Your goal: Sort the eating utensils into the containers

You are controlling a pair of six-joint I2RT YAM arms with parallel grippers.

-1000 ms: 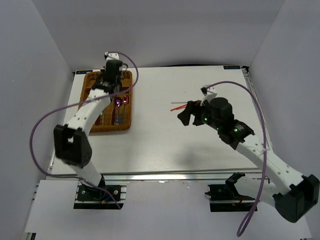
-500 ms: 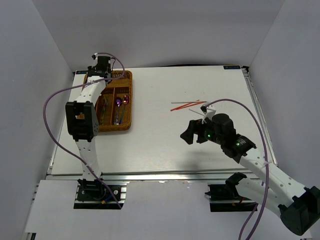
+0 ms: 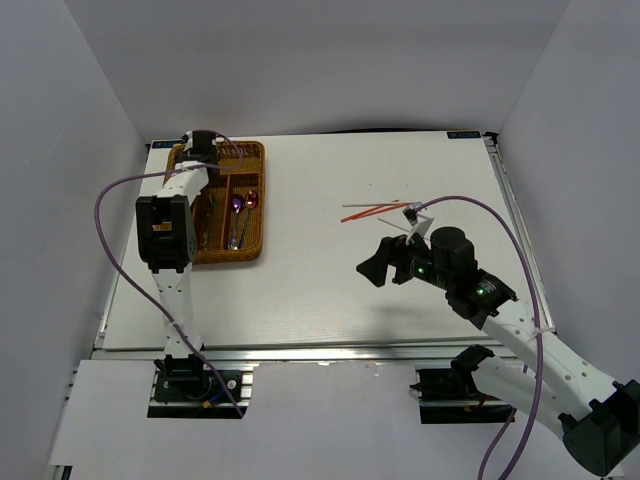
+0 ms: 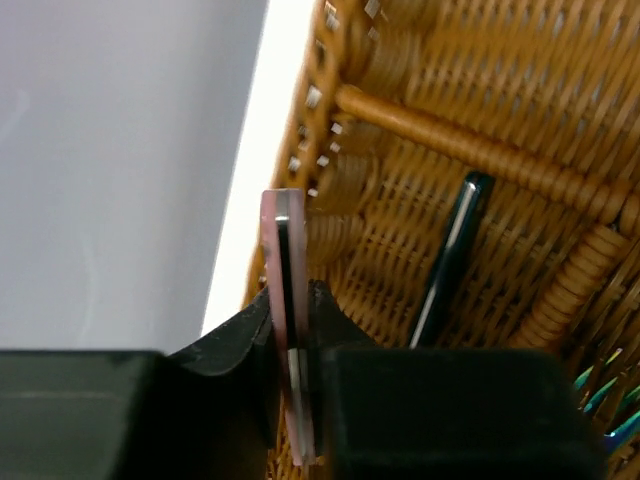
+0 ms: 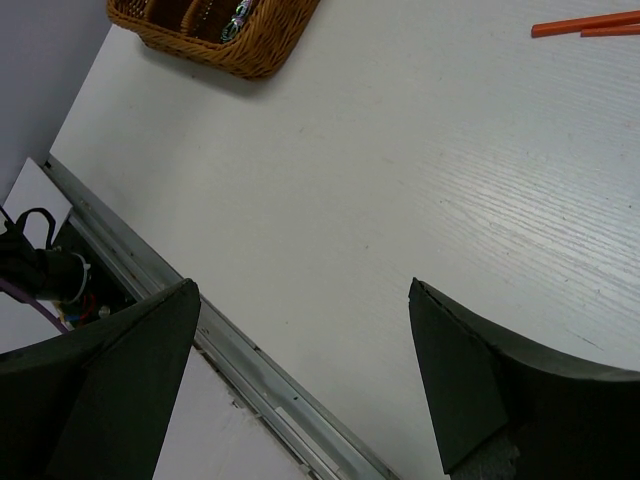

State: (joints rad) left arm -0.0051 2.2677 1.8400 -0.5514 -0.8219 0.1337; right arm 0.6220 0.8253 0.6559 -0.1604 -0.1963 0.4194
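**A:** Left hand (image 4: 290,345), status?

**B:** Clamped on a slim pinkish utensil (image 4: 283,260), seen edge-on, over the far-left corner of the wicker tray (image 4: 480,150), close to its outer wall

**A:** Risk?

**B:** Released there, it may tip over the wall onto the bench (image 3: 320,290), or drop into the wrong slot

**A:** Right hand (image 5: 300,380)?

**B:** Jaws wide and empty above the bench. The red and white chopsticks (image 3: 372,210) lie unsorted beyond it; they look thin and likely to slip a pinch

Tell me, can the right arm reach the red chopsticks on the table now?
Probably yes. The right gripper is open and empty, the red chopsticks lie on the bare table just beyond it, and nothing stands between them.
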